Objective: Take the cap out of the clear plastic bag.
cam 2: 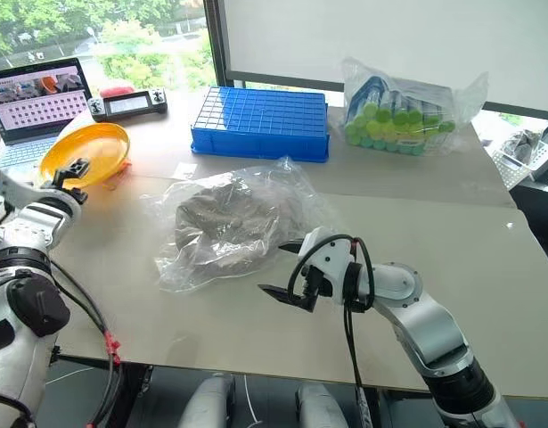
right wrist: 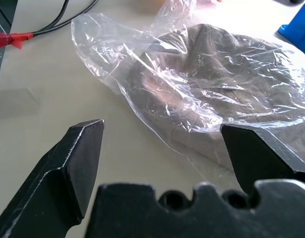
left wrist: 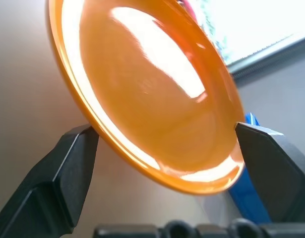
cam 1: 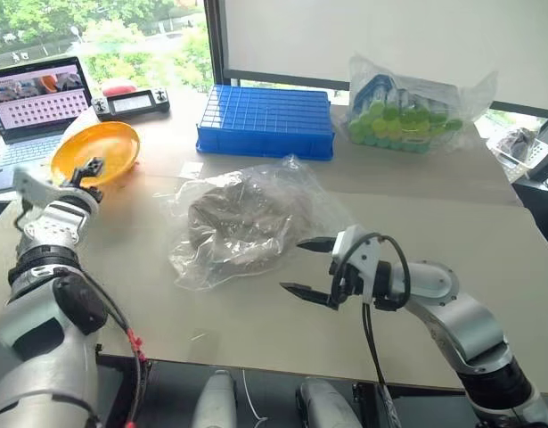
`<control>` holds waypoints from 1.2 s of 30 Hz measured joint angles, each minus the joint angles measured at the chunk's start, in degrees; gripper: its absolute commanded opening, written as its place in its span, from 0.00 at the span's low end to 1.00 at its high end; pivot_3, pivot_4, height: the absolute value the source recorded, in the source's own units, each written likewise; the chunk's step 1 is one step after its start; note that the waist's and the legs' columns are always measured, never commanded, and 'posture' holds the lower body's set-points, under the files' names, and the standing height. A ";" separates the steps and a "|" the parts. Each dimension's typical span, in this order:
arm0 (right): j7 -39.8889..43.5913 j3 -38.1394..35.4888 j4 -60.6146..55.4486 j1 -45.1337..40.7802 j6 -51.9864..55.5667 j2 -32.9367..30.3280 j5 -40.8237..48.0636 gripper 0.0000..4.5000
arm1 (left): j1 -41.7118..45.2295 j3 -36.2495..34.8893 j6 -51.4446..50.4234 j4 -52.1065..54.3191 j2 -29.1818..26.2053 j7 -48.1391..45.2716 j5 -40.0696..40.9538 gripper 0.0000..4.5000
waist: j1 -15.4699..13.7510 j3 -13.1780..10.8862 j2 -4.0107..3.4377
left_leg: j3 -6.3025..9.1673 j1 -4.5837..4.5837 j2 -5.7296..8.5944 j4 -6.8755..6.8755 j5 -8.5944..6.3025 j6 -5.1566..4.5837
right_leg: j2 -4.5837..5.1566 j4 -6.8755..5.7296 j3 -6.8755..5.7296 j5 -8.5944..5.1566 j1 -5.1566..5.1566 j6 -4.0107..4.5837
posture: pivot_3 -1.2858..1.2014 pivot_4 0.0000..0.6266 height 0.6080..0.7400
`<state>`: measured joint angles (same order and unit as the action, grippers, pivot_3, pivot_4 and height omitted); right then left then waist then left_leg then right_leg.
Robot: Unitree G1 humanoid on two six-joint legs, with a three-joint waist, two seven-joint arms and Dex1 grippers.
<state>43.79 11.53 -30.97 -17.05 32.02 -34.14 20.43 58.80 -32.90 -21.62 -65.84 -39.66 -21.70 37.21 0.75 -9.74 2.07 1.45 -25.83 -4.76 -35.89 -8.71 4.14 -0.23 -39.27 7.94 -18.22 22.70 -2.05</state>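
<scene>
The clear plastic bag (cam 1: 195, 264) lies crumpled in the middle of the table, and the beige-tan cap (cam 1: 233, 218) sits inside it, seen through the film. My right gripper (cam 1: 291, 265) hovers just off the bag's right near side, open, with nothing between its fingers; in the right wrist view the bag (right wrist: 142, 74) and the cap (right wrist: 226, 74) lie right ahead of it. At the table's left, my left gripper (cam 1: 85, 174) is open, its fingers (left wrist: 68, 168) spread to either side of a tilted yellow-orange plate (left wrist: 152, 89).
A blue gridded crate (cam 1: 266, 120) stands behind the bag, and a clear bag of green-topped items (cam 1: 403, 111) is at the back right. A laptop (cam 1: 37, 98) and a black handheld controller (cam 1: 131, 102) are at the back left. The table's front edge runs near my right arm.
</scene>
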 measured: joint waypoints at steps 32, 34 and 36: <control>-1.69 -18.93 4.10 5.41 1.76 -3.73 7.49 1.00 | 1.10 41.79 -3.04 39.83 13.58 -36.10 -16.71 1.00 | -0.83 -0.01 -0.04 | 0.14 0.11 0.14 -0.11 0.02 -0.22 | 0.08 0.16 -0.07 -0.06 -0.42 0.02 | 0.52 0.24 0.80; -1.98 -20.69 4.39 6.46 1.76 -3.83 7.95 1.00 | 1.83 45.83 -1.40 39.24 17.94 -37.06 -19.52 1.00 | -0.84 -0.01 -0.04 | 0.14 0.07 0.19 -0.10 0.00 -0.26 | 0.15 0.18 -0.07 -0.06 -0.41 0.01 | 0.52 0.24 0.80; -2.50 -23.23 5.26 7.83 1.79 -3.83 8.29 1.00 | 1.50 50.11 -1.38 39.29 22.18 -37.09 -22.06 1.00 | -0.71 -0.02 -0.05 | 0.15 0.01 0.19 -0.09 -0.02 -0.29 | 0.15 0.17 -0.06 -0.06 -0.35 0.01 | 0.52 0.24 0.80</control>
<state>41.29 -11.70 -25.71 -9.22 33.81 -37.97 28.72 60.30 17.21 -23.00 -26.55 -17.49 -58.79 15.16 0.04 -9.76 2.02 1.60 -25.82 -4.56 -35.98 -8.73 3.85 -0.08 -39.10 7.87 -18.28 22.35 -2.04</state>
